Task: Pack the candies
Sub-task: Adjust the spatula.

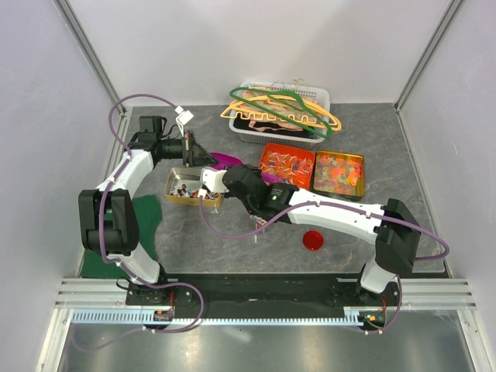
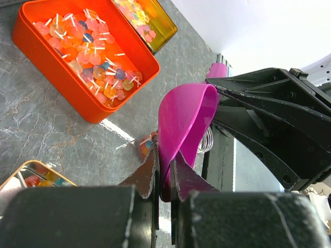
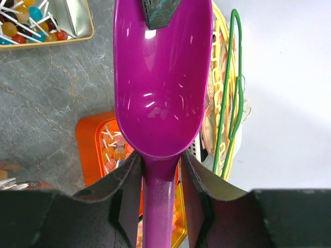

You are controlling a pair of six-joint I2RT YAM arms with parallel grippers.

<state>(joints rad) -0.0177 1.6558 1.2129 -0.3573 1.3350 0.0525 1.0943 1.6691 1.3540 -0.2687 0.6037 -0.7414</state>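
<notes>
The candies [image 1: 288, 163] are small round coloured sweets on white sticks, filling an orange tin [image 1: 266, 149]; they also show in the left wrist view [image 2: 93, 51]. More candies lie in a gold tin [image 1: 358, 159] and a small gold tin [image 1: 172, 195]. A magenta scoop [image 1: 226, 160] hangs above the table between both grippers. My left gripper [image 1: 205, 157] is shut on the scoop's bowl rim [image 2: 186, 119], fingertips pinching it [image 2: 164, 170]. My right gripper [image 3: 161, 170] straddles the scoop's handle [image 3: 160, 217], with a small gap at one finger. The bowl [image 3: 160, 77] is empty.
A white basket [image 1: 322, 97] of plastic hangers [image 1: 283, 105] stands at the back. A red lid [image 1: 313, 240] lies at the front right. A green cloth [image 1: 147, 213] lies by the left arm. The orange tin [image 2: 51, 77] sits just below the scoop.
</notes>
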